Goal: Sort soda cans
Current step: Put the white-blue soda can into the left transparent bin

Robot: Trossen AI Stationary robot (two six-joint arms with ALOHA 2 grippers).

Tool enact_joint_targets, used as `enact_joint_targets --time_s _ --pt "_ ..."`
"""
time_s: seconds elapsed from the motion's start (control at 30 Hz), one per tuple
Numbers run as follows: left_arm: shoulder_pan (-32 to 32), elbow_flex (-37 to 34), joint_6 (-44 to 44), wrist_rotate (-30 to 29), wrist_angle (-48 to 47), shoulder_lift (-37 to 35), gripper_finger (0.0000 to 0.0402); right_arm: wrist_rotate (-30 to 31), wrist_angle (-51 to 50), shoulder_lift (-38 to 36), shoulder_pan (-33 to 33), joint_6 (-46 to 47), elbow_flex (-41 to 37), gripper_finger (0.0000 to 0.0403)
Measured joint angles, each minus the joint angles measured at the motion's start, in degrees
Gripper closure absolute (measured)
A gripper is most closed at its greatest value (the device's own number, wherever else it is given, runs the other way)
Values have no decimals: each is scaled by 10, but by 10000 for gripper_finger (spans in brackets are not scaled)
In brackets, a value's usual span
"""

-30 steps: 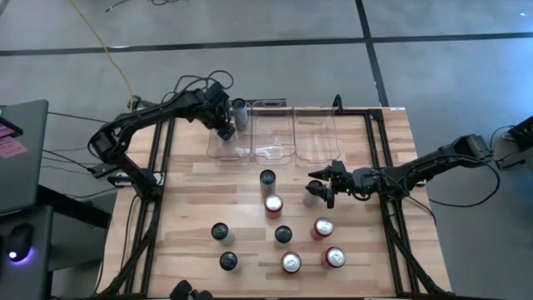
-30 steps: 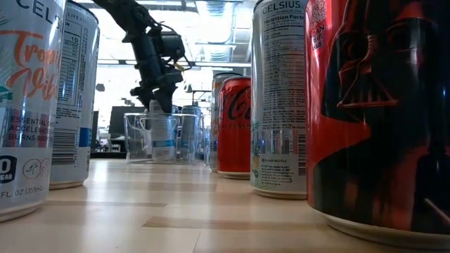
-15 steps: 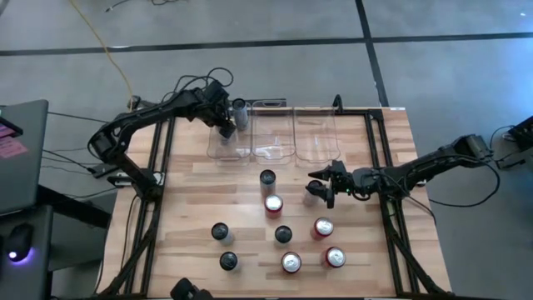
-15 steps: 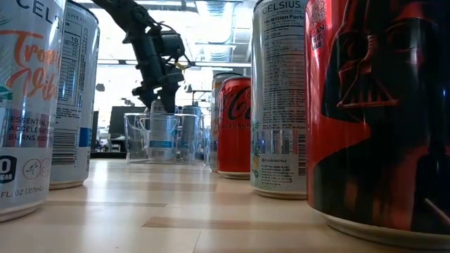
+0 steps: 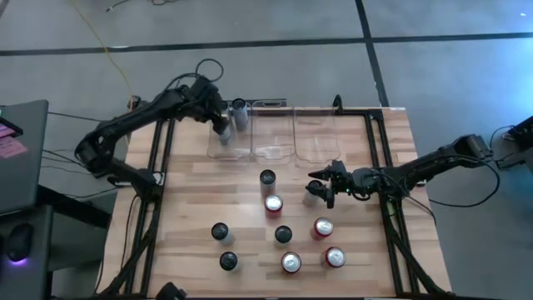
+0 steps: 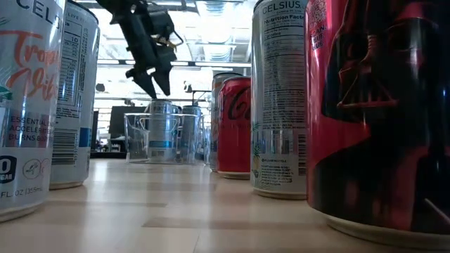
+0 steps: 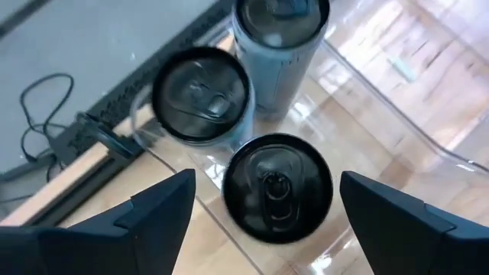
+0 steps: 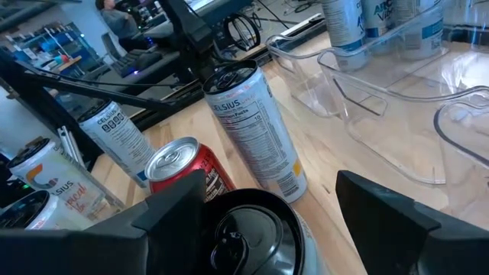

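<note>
My left gripper [image 7: 267, 179] hangs open above the left clear bin [image 5: 225, 143], clear of the three silver-grey soda cans standing upright in it, the nearest one [image 7: 278, 188] right under the fingers. In the low view this gripper [image 6: 153, 83] sits just over a can's top [image 6: 162, 105]. My right gripper [image 5: 316, 191] is open near the table's middle, its fingers on either side of a dark-topped can [image 8: 252, 228] that stands on the table; whether they touch it I cannot tell. Red cans [image 5: 273, 203] and silver-grey cans [image 5: 267, 177] stand loose on the wood.
Two more clear bins [image 5: 273, 133] [image 5: 316, 133] stand side by side to the right of the left one, at the table's far edge. Several loose cans cluster in the table's near half [image 5: 283, 234]. Black frame rails [image 5: 163, 167] run along both sides.
My left gripper has opened and let go of a silver-grey can, which stays upright in the left bin. The gripper has then risen clear of the can tops and drawn back a little toward the far left.
</note>
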Motion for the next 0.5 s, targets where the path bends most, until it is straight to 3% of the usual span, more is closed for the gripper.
enact_joint_targets --time_s 0.33,0.5 --pt "0 0 0 -33 -37 -85 81 0 0 0 0 0 0 90" --pt "-27 -25 -26 -34 -85 -154 105 0 0 0 1 0 0 90"
